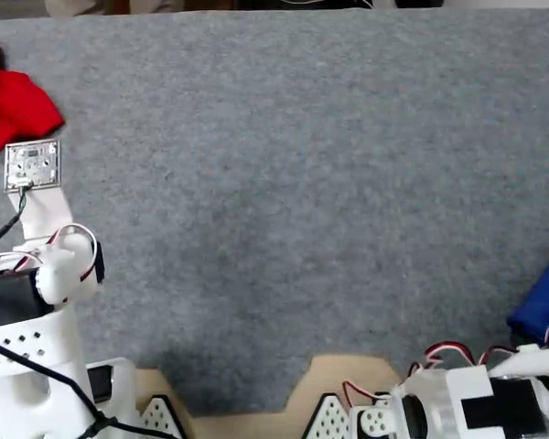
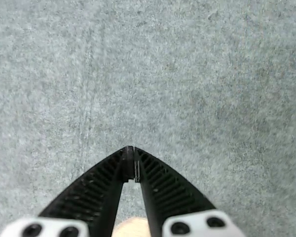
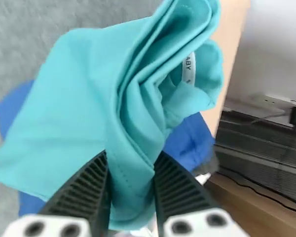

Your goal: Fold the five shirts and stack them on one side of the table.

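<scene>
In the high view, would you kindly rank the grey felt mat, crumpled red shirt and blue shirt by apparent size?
1. Grey felt mat
2. Crumpled red shirt
3. Blue shirt
Both shirts run off the picture's edge, so their order is unsure.

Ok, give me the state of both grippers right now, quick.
Left gripper: closed, holding nothing.
Right gripper: closed on the teal shirt.

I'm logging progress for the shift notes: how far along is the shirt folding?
Done: the blue shirt looks folded, at the right side; the red shirt lies bunched at the table edge. In hand: the right gripper is shut on the teal shirt, held over the blue shirt. The left gripper is shut over bare table. Left: finishing the teal shirt, and folding and stacking the red one.
</scene>
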Controlling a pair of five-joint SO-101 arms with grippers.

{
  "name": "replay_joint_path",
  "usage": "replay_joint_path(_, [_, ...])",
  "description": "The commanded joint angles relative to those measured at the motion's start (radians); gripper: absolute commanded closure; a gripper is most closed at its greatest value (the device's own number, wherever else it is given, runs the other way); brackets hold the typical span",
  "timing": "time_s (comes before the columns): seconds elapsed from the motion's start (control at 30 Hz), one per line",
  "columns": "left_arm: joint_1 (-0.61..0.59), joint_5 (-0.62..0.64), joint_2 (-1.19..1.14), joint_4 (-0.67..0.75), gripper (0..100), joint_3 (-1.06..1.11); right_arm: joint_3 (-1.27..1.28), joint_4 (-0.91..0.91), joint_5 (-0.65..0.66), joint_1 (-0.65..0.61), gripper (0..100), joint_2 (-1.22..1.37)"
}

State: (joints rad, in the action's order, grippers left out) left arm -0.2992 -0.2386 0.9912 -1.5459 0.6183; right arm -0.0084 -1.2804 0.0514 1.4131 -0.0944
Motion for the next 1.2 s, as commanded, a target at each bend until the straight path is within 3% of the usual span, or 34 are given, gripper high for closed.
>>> replay_joint_path(0.0, [-0.005,-0.008,0.005,0.026,98,-0.012,-0.010,-0.063,0.038,0.027,96.4,-0.070])
replay_joint_path(0.23, [-0.005,-0.008,0.004,0.051,98,-0.012,-0.042,-0.204,0.038,-0.004,79.9,-0.154])
replay_joint_path(0.43, [-0.011,-0.087,0.012,0.051,98,-0.012,-0.041,-0.299,0.029,-0.076,78.0,-0.315])
replay_joint_path(0.57, [-0.014,-0.112,0.012,0.054,98,-0.015,-0.033,-0.354,0.018,-0.193,78.2,-0.435])
replay_joint_path(0.63, [-0.060,-0.106,0.004,0.078,98,-0.028,-0.033,-0.393,-0.043,-0.291,79.2,-0.481])
replay_joint_path(0.7, [-0.141,-0.094,0.001,0.103,98,-0.060,-0.031,-0.425,-0.106,-0.427,86.2,-0.509])
replay_joint_path(0.77, [-0.229,-0.074,-0.008,0.146,98,-0.095,-0.015,-0.446,-0.083,-0.618,98.3,-0.510])
replay_joint_path(0.8, [-0.278,-0.078,-0.021,0.166,98,-0.123,0.012,-0.457,-0.051,-0.719,99.5,-0.509])
replay_joint_path(0.97, [-0.462,-0.083,-0.208,0.258,98,-0.290,0.208,-0.393,-0.109,-1.144,99.1,-0.509])
replay_joint_path(1.17, [-0.520,-0.077,-0.667,0.311,87,-0.644,0.403,-0.173,-0.118,-1.383,98.9,-0.509])
